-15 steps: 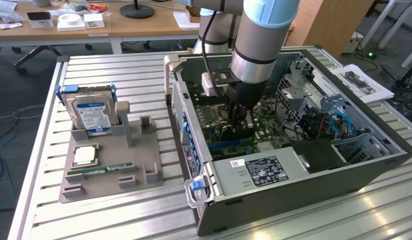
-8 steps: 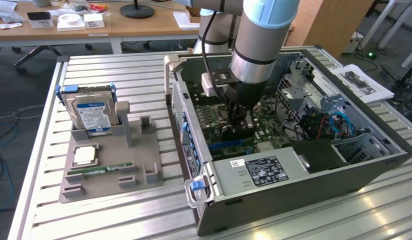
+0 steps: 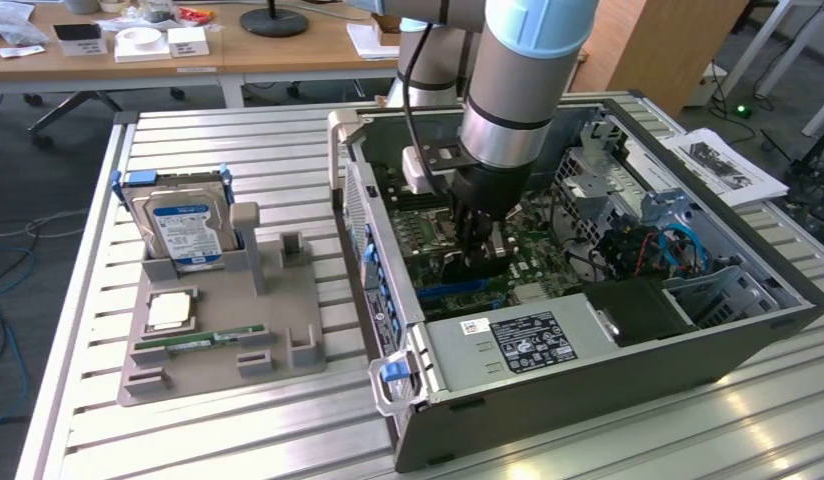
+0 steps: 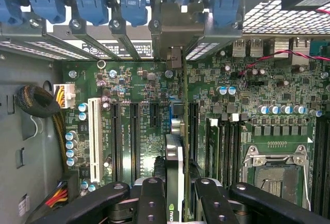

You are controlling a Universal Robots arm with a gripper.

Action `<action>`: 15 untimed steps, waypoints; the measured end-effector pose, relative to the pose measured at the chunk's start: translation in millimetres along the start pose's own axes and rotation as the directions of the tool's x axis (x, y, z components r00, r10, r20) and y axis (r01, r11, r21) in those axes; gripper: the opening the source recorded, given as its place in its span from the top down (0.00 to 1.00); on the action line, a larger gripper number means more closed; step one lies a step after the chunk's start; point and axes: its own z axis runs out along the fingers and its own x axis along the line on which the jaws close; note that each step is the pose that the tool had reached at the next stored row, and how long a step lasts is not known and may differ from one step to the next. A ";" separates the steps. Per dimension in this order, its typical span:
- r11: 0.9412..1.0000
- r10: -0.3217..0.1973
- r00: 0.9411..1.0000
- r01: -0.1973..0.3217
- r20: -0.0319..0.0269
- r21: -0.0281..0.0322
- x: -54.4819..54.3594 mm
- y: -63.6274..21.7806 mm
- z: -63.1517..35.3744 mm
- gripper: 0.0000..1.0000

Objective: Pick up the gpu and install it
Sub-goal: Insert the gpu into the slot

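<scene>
Two fingers (image 4: 150, 203): closed narrowly on thin black rectangular gpu card (image 4: 174, 167), held on edge.
Placement: over blue motherboard slot (image 4: 169, 121), grey metal bracket (image 4: 172, 25) toward rear, probably for alignment.

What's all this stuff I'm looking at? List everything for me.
computer case: one, grey, open, on the slatted table
motherboard: one, green, inside the case
holder tray: one, grey, on the exterior view's left of the case
hard drive: one, silver with blue-white label, upright in the tray
RAM stick: one, green, lying on the tray
processor chip: one, silver, on the tray
gpu: one, black, over the motherboard's slots
robot arm: one, silver and light blue, reaching into the case
claw: one, black, shut on the gpu
</scene>
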 end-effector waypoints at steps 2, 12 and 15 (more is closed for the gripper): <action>1.000 0.000 1.000 0.000 0.000 0.000 0.0 0.2 0.5 0.73; 1.000 0.000 1.000 0.000 0.000 0.000 0.1 0.8 1.5 0.73; 1.000 0.000 1.000 0.000 0.000 0.000 0.1 1.0 2.1 0.73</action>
